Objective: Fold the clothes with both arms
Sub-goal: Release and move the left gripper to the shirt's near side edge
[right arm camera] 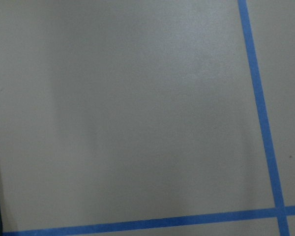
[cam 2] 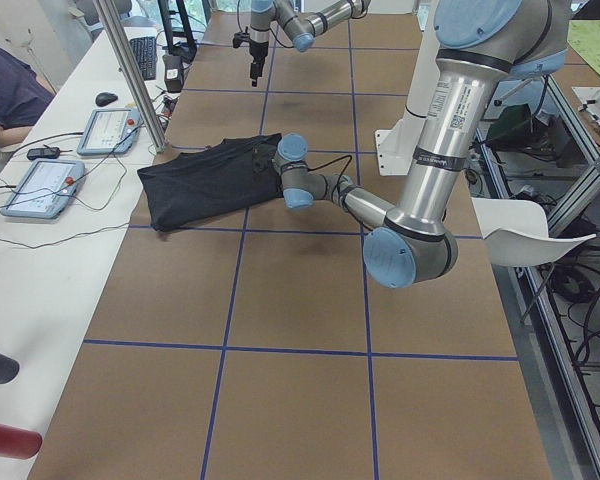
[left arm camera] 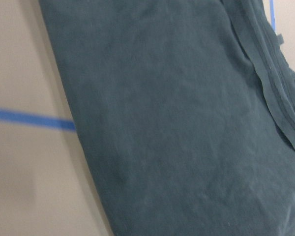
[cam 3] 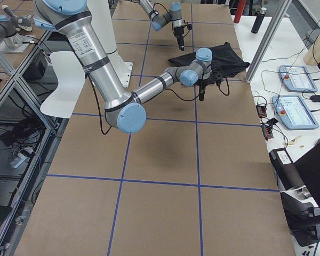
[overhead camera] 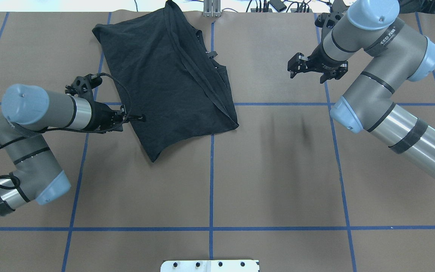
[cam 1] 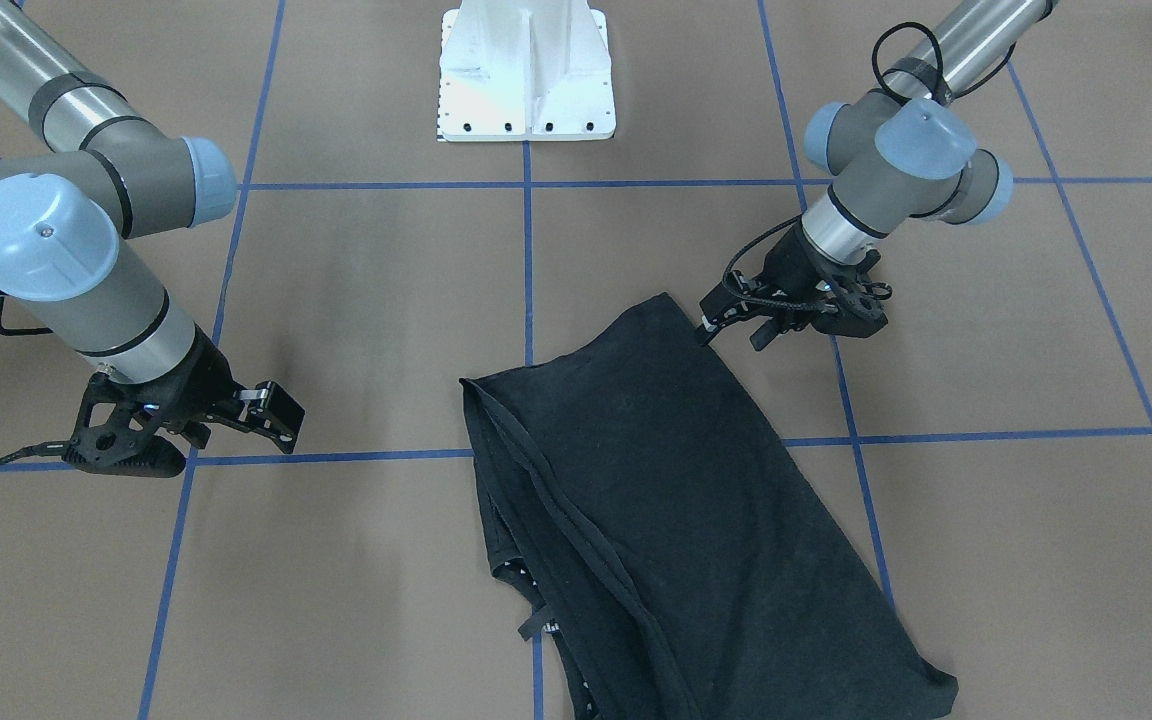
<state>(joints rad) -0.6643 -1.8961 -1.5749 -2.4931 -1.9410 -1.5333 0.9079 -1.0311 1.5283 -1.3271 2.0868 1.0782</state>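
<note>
Taped brown table [overhead camera: 278,170]: black T-shirt [overhead camera: 164,83] lies diagonally (long axis far-to-near)

A: Where is the T-shirt [overhead camera: 164,75]?
B: You'll find it on the table [overhead camera: 278,170], toward the robot's left. The left gripper [overhead camera: 140,118] is at its edge, hovering above it, not touching. The right gripper [overhead camera: 295,68] is well apart.
</note>
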